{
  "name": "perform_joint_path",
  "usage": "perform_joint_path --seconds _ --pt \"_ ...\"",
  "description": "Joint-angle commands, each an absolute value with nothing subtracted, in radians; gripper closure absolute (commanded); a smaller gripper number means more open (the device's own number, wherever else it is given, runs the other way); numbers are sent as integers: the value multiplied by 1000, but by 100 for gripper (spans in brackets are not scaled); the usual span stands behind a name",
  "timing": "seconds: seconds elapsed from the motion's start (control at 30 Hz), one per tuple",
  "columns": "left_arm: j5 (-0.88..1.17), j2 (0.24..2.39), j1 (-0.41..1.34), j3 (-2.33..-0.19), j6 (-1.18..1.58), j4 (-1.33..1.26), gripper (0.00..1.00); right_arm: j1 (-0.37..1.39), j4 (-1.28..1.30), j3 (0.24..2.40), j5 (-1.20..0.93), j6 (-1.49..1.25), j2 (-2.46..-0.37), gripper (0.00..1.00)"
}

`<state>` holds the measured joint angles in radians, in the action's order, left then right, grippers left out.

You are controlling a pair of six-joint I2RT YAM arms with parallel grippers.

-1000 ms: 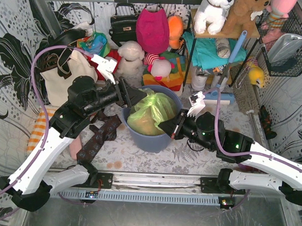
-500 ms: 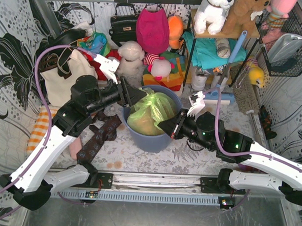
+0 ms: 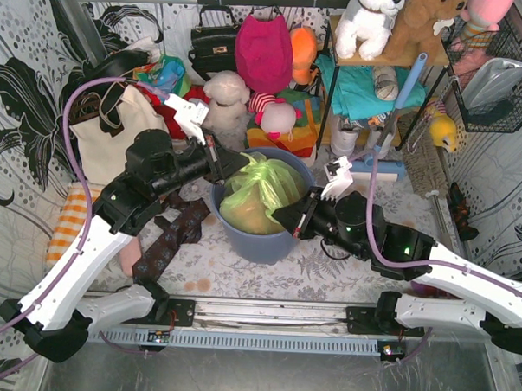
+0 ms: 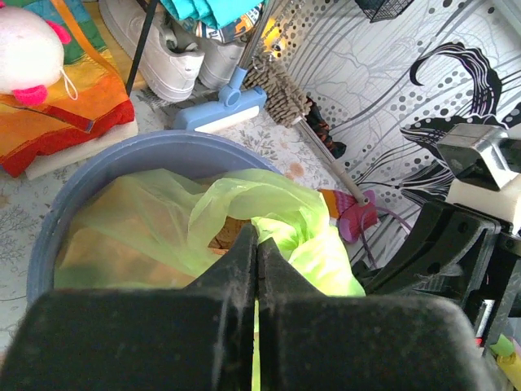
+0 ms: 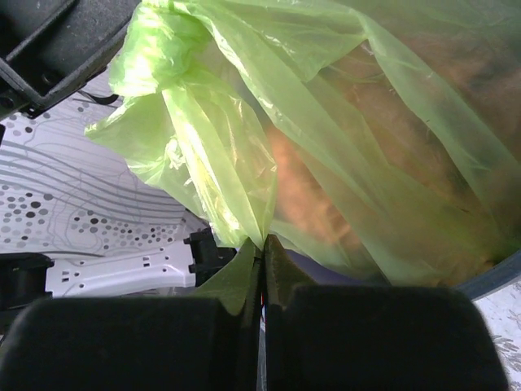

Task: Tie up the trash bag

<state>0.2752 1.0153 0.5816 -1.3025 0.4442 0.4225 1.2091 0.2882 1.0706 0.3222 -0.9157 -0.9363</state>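
Partly masked by bin point(image 3: 274, 245) — trash bag point(image 3: 263, 189).

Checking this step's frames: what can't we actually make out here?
- Top view: the trash bag's pinched edges, covered by the left gripper and right gripper; too small to show any knot.
- Left wrist: how much film the shut fingers hold; their own bodies hide it.
- Right wrist: the contents, only an orange-brown blur through film; bag's top cut off by the edge.
- All views: the bag's lower part, behind the bin wall.
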Motion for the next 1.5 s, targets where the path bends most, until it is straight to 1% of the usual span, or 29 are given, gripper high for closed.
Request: perform_joint_path --seconds 0.0,0.13,0.2,0.43,0.63,0.73,0.77,0.97,1.23,1.37,1.43,1.47 --pt "222 1015 578 -1325 418 408 100 1205 365 1157 394 -884 -959 100" --pt "191 1019 578 -1346 404 410 100 1205 517 1272 480 -853 -1005 100" --pt "177 1015 577 -1351 402 408 100 1206 635 1361 519 -833 -1044 100" --pt "153 1000 578 -1345 392 403 100 1205 1086 1755 734 -801 -1241 100" --pt "122 998 577 -1324 369 428 100 1205 1268 1978 958 -727 -1416 100" --pt "92 994 578 -1330 344 447 100 1204 1439 2148 1048 -743 -1536 100" --pt "68 994 578 -1345 328 471 100 1205 1459 2194 1075 -721 -1568 100" --pt "-101 993 578 -1471 225 572 100 1175 1461 2280 1138 -639 -1604 100" --pt "-164 1034 578 -1647 162 589 100 1131 1438 2526 1260 -427 -1658 100" --pt "-171 1034 578 -1669 159 577 100 1123 1321 2466 1263 -330 -1597 100" --pt "-129 1030 578 -1641 173 554 100 1124 1226 2367 1161 -296 -1534 100" --pt "-101 1029 577 -1620 185 543 100 1124 1153 2293 1058 -271 -1493 100"
